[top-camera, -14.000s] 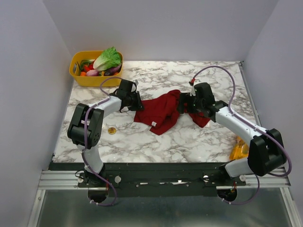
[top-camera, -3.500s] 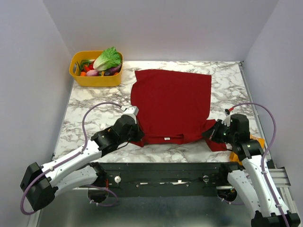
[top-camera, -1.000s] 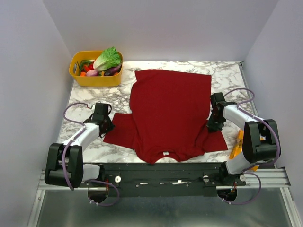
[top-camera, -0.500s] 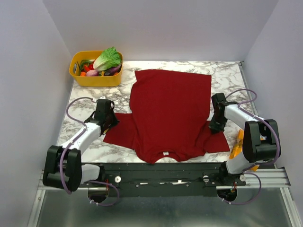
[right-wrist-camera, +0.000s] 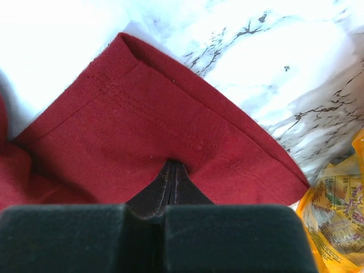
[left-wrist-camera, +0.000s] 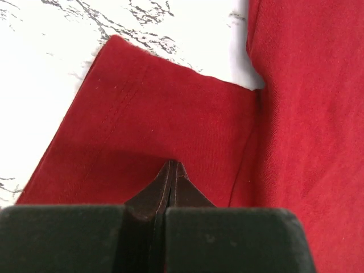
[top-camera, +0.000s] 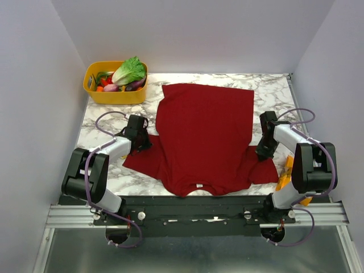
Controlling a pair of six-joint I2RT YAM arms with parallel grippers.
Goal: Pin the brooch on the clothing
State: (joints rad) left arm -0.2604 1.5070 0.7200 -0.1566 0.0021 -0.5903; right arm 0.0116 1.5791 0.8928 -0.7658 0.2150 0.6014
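The clothing (top-camera: 205,131), a dark red T-shirt, lies spread flat on the marble table, its neck label toward the near edge. My left gripper (top-camera: 143,140) is shut, its tips (left-wrist-camera: 172,165) resting on the left sleeve (left-wrist-camera: 170,114) with no fabric between the fingers. My right gripper (top-camera: 263,153) is also shut, its tips (right-wrist-camera: 172,165) pressed onto the right sleeve (right-wrist-camera: 142,131) near its hem. The brooch partly shows beside the left sleeve, under the left gripper.
A yellow basket (top-camera: 114,96) with lettuce and other vegetables stands at the far left corner. An orange-yellow snack bag (top-camera: 287,173) lies by the right sleeve near the table's right front edge, also seen in the right wrist view (right-wrist-camera: 335,222). Grey walls enclose three sides.
My left gripper has slid up and right along the left sleeve toward the shirt's body. My right gripper has shifted slightly right and nearer over the right sleeve. Both stayed shut.
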